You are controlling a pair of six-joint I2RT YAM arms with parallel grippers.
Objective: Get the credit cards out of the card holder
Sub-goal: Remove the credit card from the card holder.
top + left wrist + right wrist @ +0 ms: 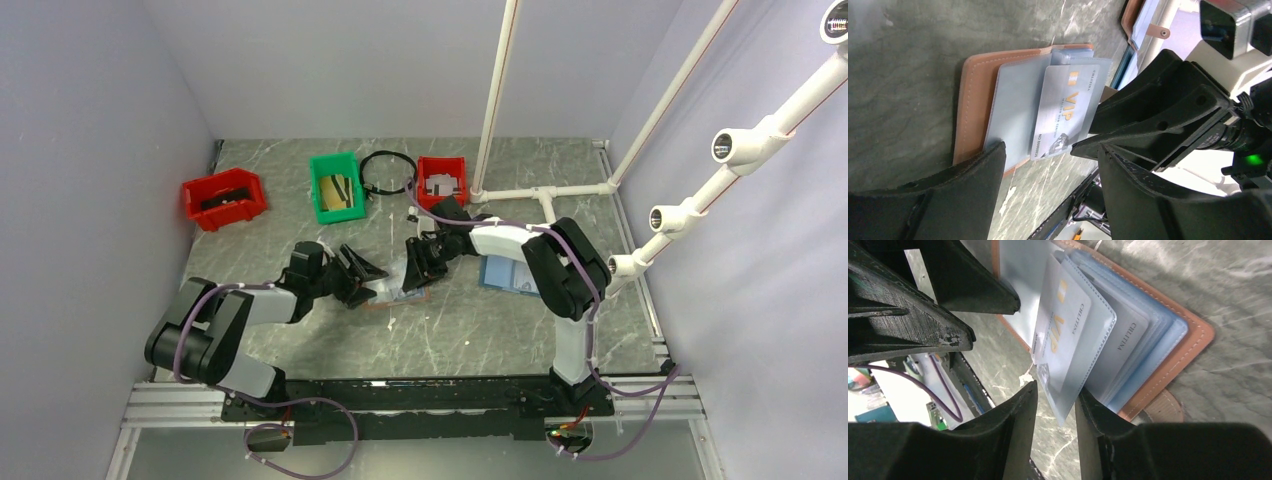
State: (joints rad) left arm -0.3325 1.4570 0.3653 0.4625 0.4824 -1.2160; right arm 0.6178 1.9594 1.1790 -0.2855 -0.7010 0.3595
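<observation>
The card holder (975, 95) lies open on the surface, a pale VIP credit card (1065, 110) poking from its pocket (1100, 327). Our left gripper (1048, 157) gapes wide at the holder's edge. The right gripper (1054, 395), slightly apart, straddles the pocket's corner. Light, stiff, slick, we judge: pinch the card's exposed edge.

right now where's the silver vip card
Top view, mid-table: the silver plastic VIP card lies in a clear page of the reddish-brown card holder, between left claw and right claw.

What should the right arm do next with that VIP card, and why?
Probably close the right fingers on the VIP card: they stand apart around its end, and it pokes partway out of its sleeve in the card holder.
</observation>
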